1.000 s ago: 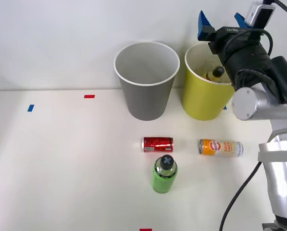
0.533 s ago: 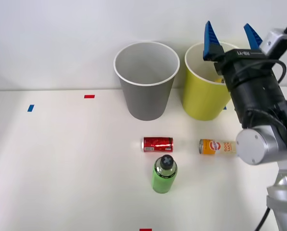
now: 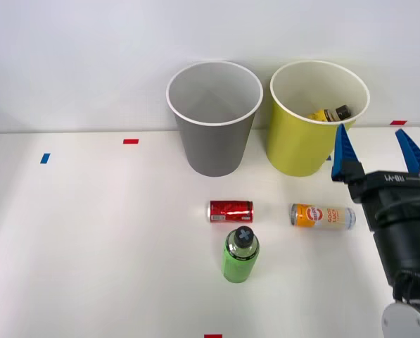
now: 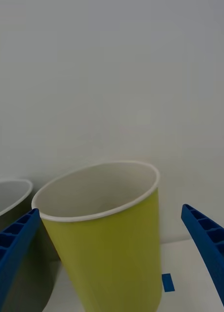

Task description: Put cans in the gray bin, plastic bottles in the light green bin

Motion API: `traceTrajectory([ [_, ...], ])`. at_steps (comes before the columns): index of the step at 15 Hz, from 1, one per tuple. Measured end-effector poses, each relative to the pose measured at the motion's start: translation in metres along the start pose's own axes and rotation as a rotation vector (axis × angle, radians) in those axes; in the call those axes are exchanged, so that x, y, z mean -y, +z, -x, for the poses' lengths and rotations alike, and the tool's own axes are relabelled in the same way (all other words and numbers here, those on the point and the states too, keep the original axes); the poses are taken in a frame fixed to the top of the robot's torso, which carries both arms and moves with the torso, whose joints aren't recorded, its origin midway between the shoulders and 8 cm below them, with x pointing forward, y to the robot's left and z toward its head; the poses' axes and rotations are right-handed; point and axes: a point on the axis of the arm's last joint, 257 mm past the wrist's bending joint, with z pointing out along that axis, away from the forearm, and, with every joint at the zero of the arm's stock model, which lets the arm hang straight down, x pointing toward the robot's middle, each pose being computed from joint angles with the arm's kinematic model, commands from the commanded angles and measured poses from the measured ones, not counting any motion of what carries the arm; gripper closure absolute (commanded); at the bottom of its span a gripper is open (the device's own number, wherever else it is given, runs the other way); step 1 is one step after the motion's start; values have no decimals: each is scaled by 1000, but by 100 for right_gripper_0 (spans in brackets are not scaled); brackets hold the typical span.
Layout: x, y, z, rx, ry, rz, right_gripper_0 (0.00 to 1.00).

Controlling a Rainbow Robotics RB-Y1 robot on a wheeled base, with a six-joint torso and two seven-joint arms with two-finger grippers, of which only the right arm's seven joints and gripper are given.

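The gray bin and the light green bin stand side by side at the back. A yellow-labelled plastic bottle lies inside the light green bin. On the table in front lie a short red can and a slim orange-and-white can. A green-labelled bottle with a black cap stands upright just before the red can. My right gripper is open and empty, hanging just right of the light green bin and above the orange-and-white can's right end.
Small red tape marks and a blue one lie on the white table. A white wall rises behind the bins. The table's left half is bare.
My right gripper has drawn back from above the light green bin, toward me and down to the right. The yellow-labelled bottle now lies uncovered inside that bin.
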Motion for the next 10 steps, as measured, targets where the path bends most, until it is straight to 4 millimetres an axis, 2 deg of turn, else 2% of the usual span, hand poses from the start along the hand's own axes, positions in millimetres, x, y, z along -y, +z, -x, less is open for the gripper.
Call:
traceTrajectory([
  [6,43,-73,-61,-186,-12,-126,0],
  [10,69,-110,-81,-280,-57,-180,0],
])
